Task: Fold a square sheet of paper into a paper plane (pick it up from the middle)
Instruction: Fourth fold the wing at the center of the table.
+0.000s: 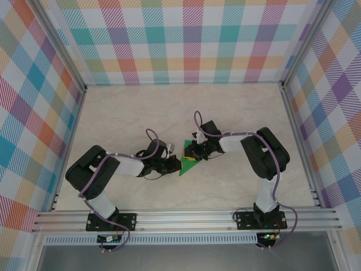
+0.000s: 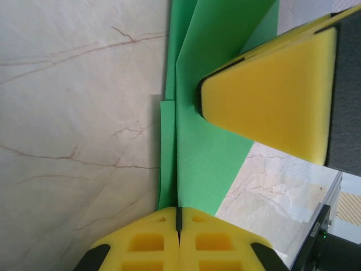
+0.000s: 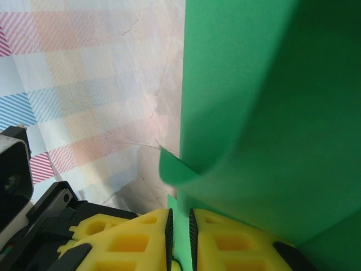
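While the left claw (image 2: 179, 223) grips the green paper (image 2: 206, 152), the right claw (image 3: 179, 231) pinches it too.

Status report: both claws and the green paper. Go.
Left claw shut on green paper. Right claw shut on it too. Paper creased, layers overlapping, held between both. Nothing seen in the way.

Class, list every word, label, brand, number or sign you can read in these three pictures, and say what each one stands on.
None can be read.
The green sheet of paper is plain and unmarked.
The left pincer and the right pincer, both yellow, bear no label or number.
The checked walls carry pattern, no lettering.
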Robot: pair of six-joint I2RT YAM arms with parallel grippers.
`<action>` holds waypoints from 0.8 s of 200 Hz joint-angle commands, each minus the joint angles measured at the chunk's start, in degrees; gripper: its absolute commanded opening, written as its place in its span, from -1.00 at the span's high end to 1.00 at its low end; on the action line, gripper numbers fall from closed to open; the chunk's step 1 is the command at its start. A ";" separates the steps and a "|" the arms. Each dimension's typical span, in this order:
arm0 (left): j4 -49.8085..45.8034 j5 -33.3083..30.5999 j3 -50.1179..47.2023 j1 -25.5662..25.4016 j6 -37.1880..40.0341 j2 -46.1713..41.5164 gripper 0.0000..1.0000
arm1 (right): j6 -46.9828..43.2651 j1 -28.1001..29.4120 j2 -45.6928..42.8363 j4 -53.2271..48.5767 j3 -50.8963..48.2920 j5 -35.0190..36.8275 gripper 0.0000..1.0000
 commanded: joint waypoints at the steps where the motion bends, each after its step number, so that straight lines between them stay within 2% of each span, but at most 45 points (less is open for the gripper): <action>1: -6.33 -5.58 -1.03 0.85 -0.50 -0.15 0.99 | -1.02 -0.28 -3.34 -1.25 0.29 1.27 0.61; 55: -2.63 -3.08 -1.23 1.30 -3.25 2.41 1.00 | -0.74 -0.89 -8.20 -1.93 -1.83 3.96 0.56; 109: -1.49 -2.49 -1.34 1.37 -4.26 3.41 1.00 | -0.32 0.22 -3.58 0.64 0.47 -3.47 0.57; 160: -3.25 -2.88 -0.96 1.40 -3.51 2.94 1.00 | -0.08 0.91 0.01 0.13 2.79 -1.08 0.59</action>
